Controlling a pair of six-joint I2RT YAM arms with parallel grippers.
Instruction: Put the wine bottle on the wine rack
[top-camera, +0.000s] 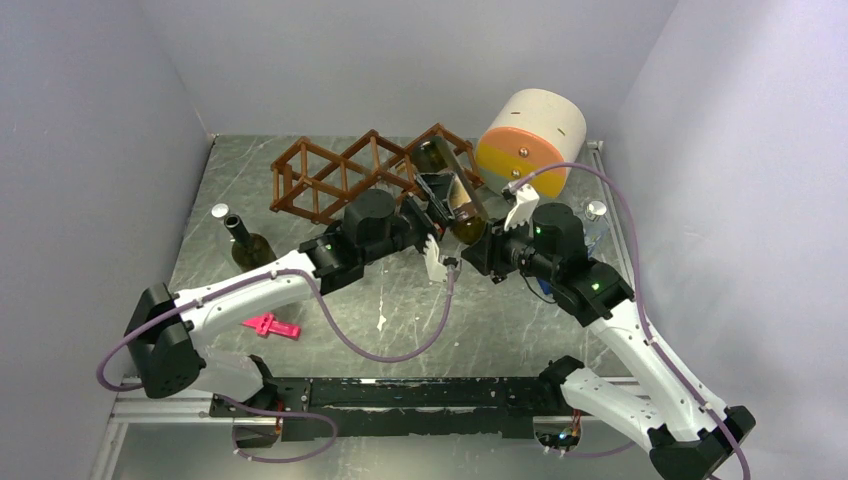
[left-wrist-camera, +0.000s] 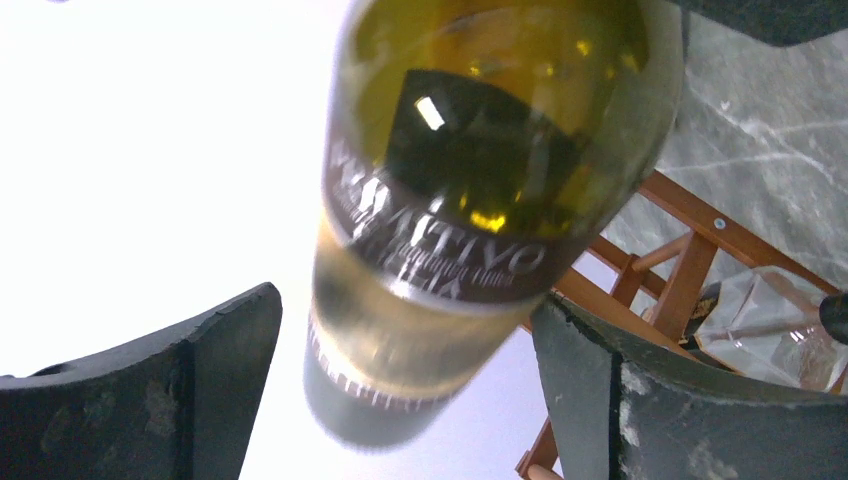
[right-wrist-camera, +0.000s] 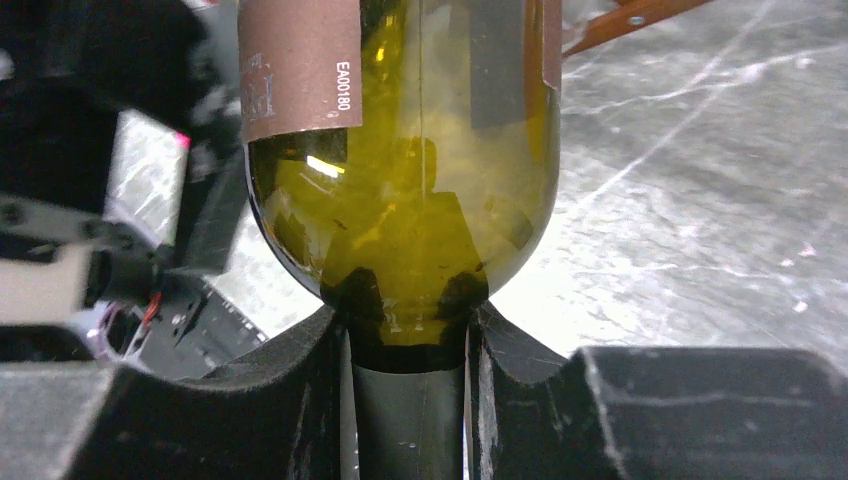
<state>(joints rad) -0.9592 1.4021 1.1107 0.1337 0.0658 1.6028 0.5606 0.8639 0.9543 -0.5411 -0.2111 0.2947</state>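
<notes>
The right gripper (top-camera: 487, 238) is clenching the neck of the bottle (top-camera: 466, 222). In the right wrist view its two fingers (right-wrist-camera: 300, 370) are pressing on both sides of the neck, just under the round shoulder of the green glass.

The bottle is lying slanted above the table (top-camera: 500, 320). Its neck is pointing toward the near right and its bottom is reaching the right end of the rack (top-camera: 330, 185). I cannot tell if the bottom is resting inside a cell or only hanging over the slats.

The left gripper (top-camera: 440, 212) is released. It is standing around the middle of the bottle from the left side. In the left wrist view its fingers (left-wrist-camera: 180, 400) are spread wide, with the labelled body of the bottle between them. There is a clear gap on one side, and the other finger is very close to the glass.

The rack is standing at the far side of the table, left of centre. A cream, orange and yellow cylinder (top-camera: 530, 135) is sitting just to the right of it. A second bottle (top-camera: 250, 245) is standing upright at the left, near the rack. A small pink thing (top-camera: 270, 325) is lying nearer, beside the left arm.
</notes>
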